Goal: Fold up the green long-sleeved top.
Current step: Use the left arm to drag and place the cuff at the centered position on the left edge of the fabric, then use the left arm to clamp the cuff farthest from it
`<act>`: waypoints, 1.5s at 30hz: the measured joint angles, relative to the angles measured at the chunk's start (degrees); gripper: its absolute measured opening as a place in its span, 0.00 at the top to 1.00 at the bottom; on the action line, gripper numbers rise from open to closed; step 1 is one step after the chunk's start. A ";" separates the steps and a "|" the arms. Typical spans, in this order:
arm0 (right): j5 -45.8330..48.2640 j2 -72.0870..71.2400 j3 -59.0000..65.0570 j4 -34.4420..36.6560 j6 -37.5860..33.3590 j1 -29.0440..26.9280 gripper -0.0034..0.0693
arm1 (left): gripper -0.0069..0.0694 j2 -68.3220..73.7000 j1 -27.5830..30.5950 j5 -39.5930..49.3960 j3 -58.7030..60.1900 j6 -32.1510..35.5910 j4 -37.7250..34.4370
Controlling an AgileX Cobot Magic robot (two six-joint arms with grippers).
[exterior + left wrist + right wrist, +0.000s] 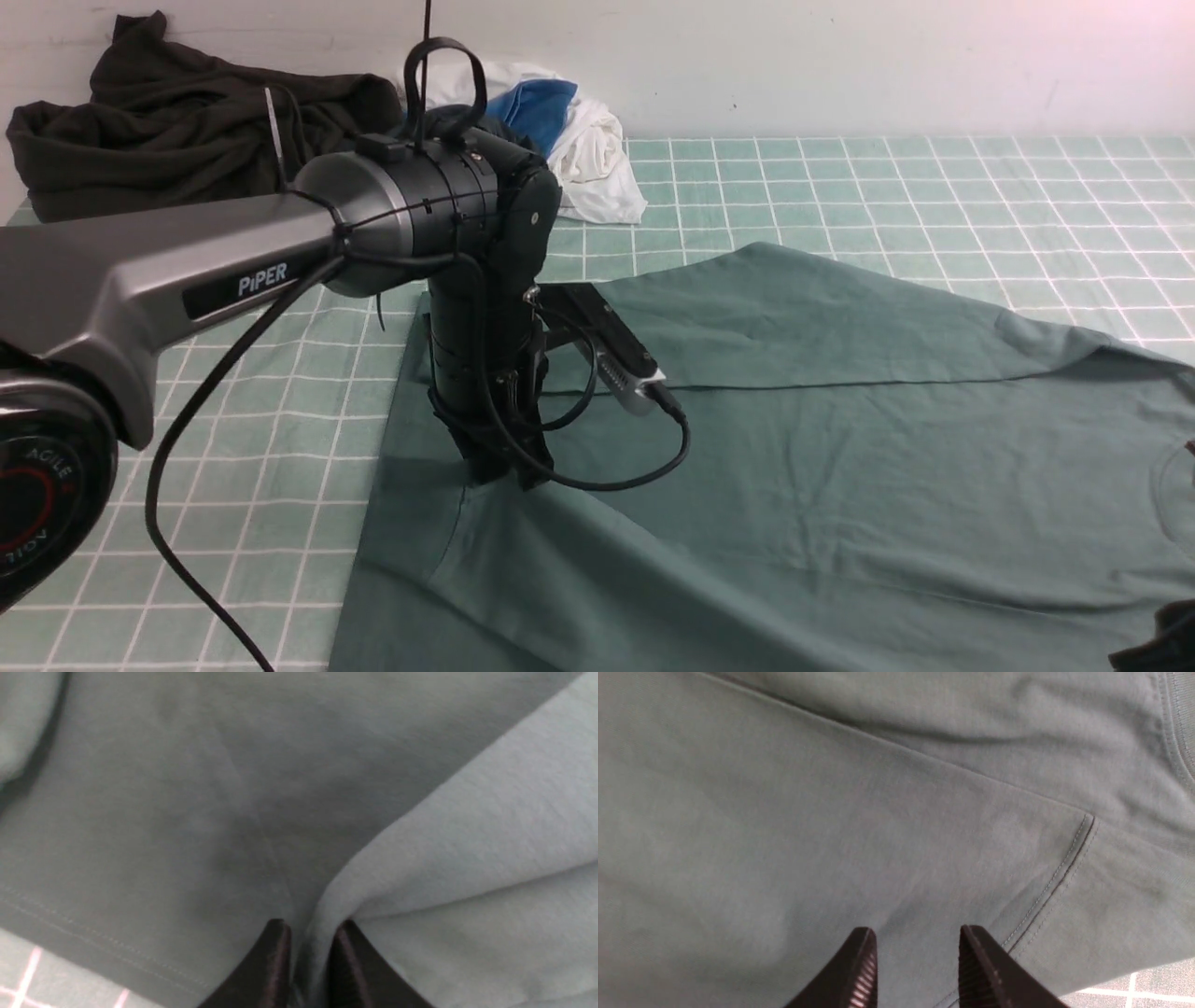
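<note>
Green long-sleeved top [840, 448] lies spread on the counter [934, 187], centre to right edge, far side folded over toward the near side. Front view: left gripper [504, 471] pressed down on the top's left part, tips visible at the cloth. Left wrist view: fingers [275, 952] a narrow gap apart with a ridge of cloth in the gap; can't tell if it's clamped. Hem stitching and counter grid sit at the frame corner. Only the right wrist view shows the right gripper [917, 933] properly: fingers clearly apart over flat cloth beside a stitched hem, holding nothing. Far left, front view only: dark garment [187, 121], white and blue cloth [588, 140].
</note>
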 joint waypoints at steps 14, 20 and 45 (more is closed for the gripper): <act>-1.12 0.00 -7.11 -0.05 -0.05 0.00 0.62 | 0.34 1.81 11.20 -3.88 -9.57 -13.63 -6.40; -1.18 0.00 -11.57 0.00 -0.31 0.00 0.62 | 0.34 7.65 15.99 -8.34 -14.58 -13.93 -14.61; 1.47 0.01 -11.96 0.05 -0.56 0.00 0.62 | 0.89 15.16 16.47 -3.64 -17.94 -13.88 -16.53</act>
